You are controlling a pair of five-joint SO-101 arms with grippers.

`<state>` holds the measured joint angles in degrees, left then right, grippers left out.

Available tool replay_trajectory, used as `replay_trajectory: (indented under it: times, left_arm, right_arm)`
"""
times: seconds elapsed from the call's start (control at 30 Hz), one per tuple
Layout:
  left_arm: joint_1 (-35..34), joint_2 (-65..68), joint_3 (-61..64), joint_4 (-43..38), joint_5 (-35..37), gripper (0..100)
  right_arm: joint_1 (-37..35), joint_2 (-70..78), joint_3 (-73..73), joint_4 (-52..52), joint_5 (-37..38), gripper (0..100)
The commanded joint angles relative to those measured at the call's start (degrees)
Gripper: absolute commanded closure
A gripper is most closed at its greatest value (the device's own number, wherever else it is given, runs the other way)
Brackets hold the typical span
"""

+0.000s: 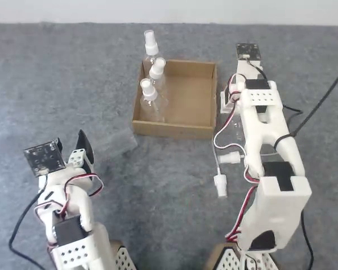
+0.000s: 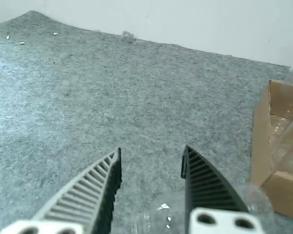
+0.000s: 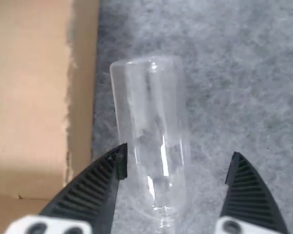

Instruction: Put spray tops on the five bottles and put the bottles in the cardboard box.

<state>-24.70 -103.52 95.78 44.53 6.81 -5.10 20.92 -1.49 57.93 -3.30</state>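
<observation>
The cardboard box (image 1: 205, 95) holds two clear bottles with white spray tops (image 1: 156, 70) (image 1: 148, 90) along its left wall. A third topped bottle (image 1: 151, 42) stands at the box's far left corner; whether inside or behind it I cannot tell. My right gripper (image 3: 178, 151) is open, its fingers on either side of a topless clear bottle (image 3: 151, 117) lying on the carpet beside the box wall (image 3: 34, 97). Two loose spray tops (image 1: 231, 158) (image 1: 220, 184) lie left of the right arm. My left gripper (image 2: 152, 150) (image 1: 81, 151) is part open, to the left of another lying clear bottle (image 1: 115, 140) (image 2: 161, 217).
Grey carpet covers the table. The right arm (image 1: 265, 140) stretches along the box's right side, with red and white cables hanging near the loose tops. The box corner (image 2: 278, 146) is to one side of the left gripper. Open carpet lies front centre.
</observation>
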Motion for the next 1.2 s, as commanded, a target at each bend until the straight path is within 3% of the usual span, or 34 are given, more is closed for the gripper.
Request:
replay_trajectory:
  times: [0.0, 0.3, 0.5, 0.83, 1.17]
  left_arm:
    - [0.00, -0.88, -1.89, -1.41, -0.09, 81]
    - [0.00, -0.88, -1.45, -1.58, -0.18, 81]
    - [0.00, -0.88, -1.45, -1.58, -0.18, 81]
    - [0.00, -0.88, -1.45, -1.67, -0.18, 81]
    - [0.00, -0.88, -1.45, -1.67, -0.18, 81]
  right_arm:
    - [0.92, -0.92, -3.16, 0.75, -0.35, 72.0]
    - [0.75, 2.95, -5.27, 0.66, 0.00, 72.7]
    - [1.01, 6.20, -8.35, 0.75, 0.00, 83.3]
    - [1.36, 4.00, -8.26, 0.75, -0.44, 92.9]
    - [3.47, -2.07, -8.44, 6.29, -0.53, 93.5]
